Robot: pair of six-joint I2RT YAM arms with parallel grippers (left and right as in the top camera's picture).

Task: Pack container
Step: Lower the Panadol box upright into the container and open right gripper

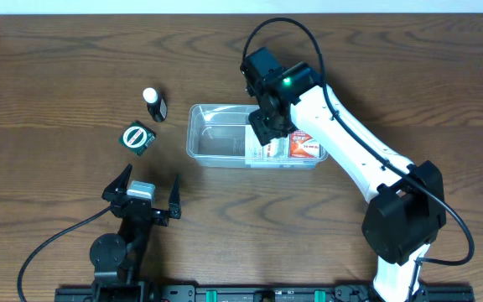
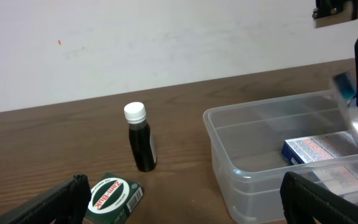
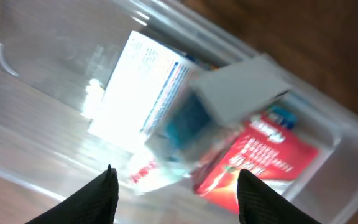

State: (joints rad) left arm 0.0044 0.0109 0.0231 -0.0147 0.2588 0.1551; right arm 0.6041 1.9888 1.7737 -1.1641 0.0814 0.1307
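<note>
right claw (image 3: 178,188) part open over container (image 1: 215,138), bench (image 1: 57,67) centre; blurred box (image 3: 188,124) seems loose below. risk: it lands tilted on packed boxes (image 3: 263,158), eats room for bottle (image 1: 154,104). left claw (image 1: 148,193) wide, idle.

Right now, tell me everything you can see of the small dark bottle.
The bottle is small, dark and glossy, with a white cap and a pale label strip down one side. It stands upright on the wooden table, capped, apart from the green box and the clear tub nearby. Nothing else touches it.
</note>
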